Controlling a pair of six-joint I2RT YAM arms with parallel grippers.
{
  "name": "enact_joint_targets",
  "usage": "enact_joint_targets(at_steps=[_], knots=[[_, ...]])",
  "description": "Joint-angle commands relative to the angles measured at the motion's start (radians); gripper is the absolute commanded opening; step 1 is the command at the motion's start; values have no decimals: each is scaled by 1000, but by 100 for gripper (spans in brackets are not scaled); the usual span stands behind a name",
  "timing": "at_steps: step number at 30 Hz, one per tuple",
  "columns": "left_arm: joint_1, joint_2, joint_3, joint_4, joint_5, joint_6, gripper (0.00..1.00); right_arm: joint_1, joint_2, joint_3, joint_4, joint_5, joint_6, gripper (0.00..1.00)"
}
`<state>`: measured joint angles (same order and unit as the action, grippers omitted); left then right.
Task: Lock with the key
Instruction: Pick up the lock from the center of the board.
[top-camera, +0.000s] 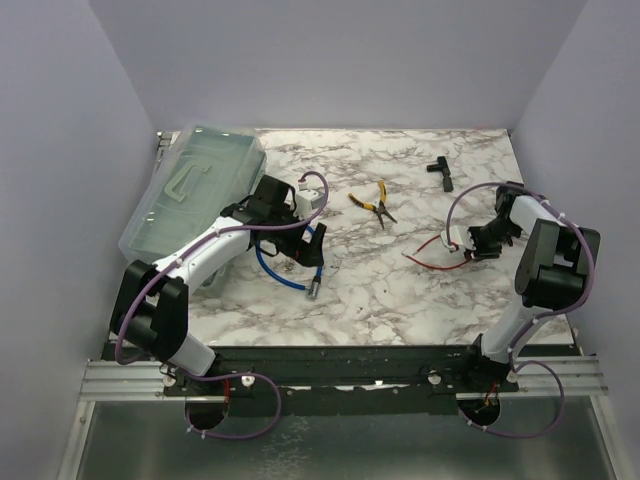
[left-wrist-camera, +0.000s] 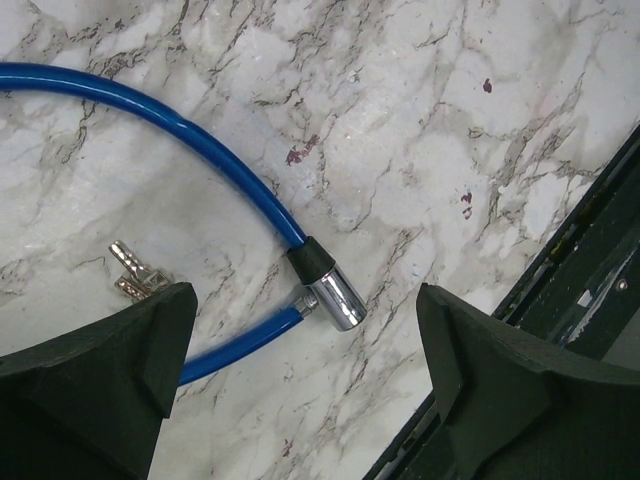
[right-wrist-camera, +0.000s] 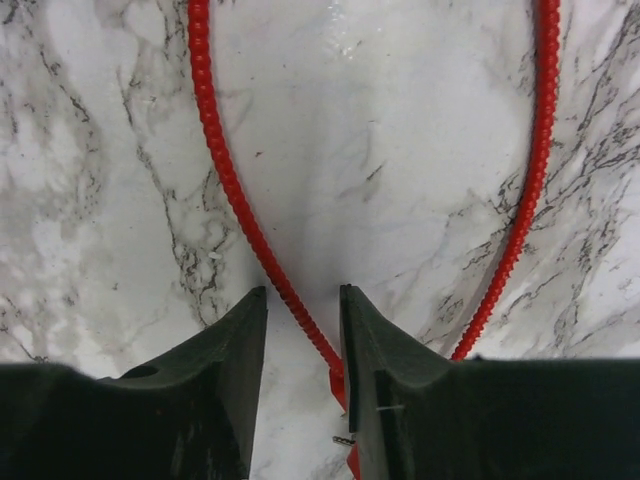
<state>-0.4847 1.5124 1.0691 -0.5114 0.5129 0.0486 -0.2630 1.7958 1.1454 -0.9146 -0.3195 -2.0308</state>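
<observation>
Key pickup is judged pending: left gripper (left-wrist-camera: 305, 335) is held released over the lock (left-wrist-camera: 335, 297), key (left-wrist-camera: 135, 275) at its view's lower left, while right gripper (right-wrist-camera: 302, 295) is set part-open, unclamped, astride a red cord (right-wrist-camera: 215, 150).

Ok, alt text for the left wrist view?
The open left gripper hovers over a blue cable lock, its silver end on the marble table between the fingers. A small key lies by the finger at picture left.
</observation>
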Motion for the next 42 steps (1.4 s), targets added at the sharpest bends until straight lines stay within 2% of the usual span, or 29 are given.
enact_joint_targets(at_steps=[1,10,15,25,30,33,38,39,40,42], knots=[[-2,-31,32,0,27,2,99,-8,46,-15,-32,60,-96,35],[-4,-43,49,1,22,-2,99,-7,48,-105,-62,114,-164,22],[-3,-78,39,4,40,1,99,-7,54,-60,-86,85,-97,1],[-2,-218,-36,145,69,139,99,6,-16,209,-396,-183,100,0],[-7,-265,-40,192,118,273,97,54,-62,263,-501,-324,202,0],[-29,-290,-45,224,122,398,95,103,-81,299,-509,-445,344,0],[-121,-289,-30,231,53,673,89,227,-84,359,-508,-629,567,0],[-141,-284,-27,229,32,724,86,250,-82,370,-508,-664,607,0],[-187,-267,-20,235,-35,834,80,318,-57,401,-507,-752,719,0],[-209,-258,-15,243,-65,892,78,351,-39,412,-507,-802,781,0]])
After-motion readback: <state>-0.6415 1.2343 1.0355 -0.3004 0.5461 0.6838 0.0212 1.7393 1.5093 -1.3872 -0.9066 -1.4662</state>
